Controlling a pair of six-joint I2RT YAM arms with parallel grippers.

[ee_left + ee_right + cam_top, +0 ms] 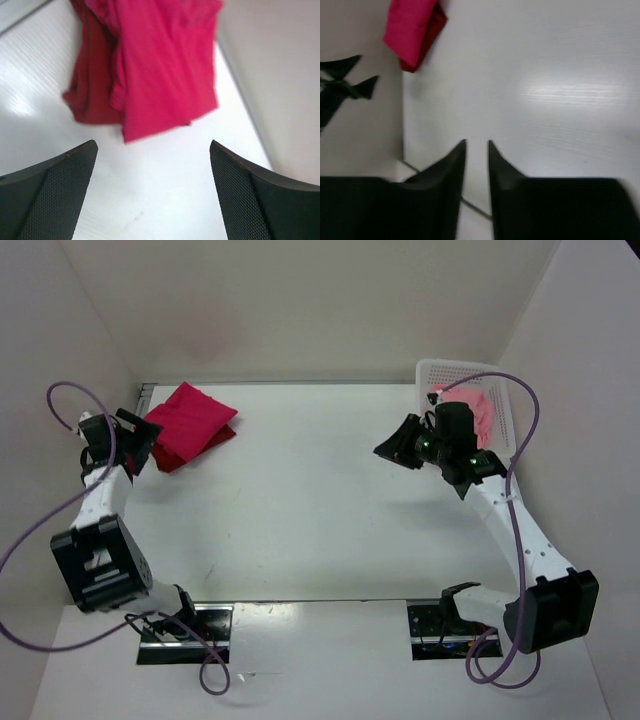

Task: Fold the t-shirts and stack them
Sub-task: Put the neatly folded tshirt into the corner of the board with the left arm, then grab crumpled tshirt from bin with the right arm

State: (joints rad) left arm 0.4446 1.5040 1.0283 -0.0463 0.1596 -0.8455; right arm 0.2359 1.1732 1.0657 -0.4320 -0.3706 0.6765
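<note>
Five entries, largest first.
Table, white.
Basket at 2 o'clock, holding the salmon pink shirt, which is bunched and not yet folded.
Crimson shirt at 10 o'clock, folded atop the dark red shirt, edges askew.
Left gripper at 9 o'clock, just beside that pair — jaws spread wide, empty.
Right gripper near the basket, jaws drawn to a slim gap, gripping nothing.
Hazards: a careless left-arm sweep could scuff the folded pair apart; a shallow pinch into the basket could catch its wall and drag it — or lift only one layer of cloth.
</note>
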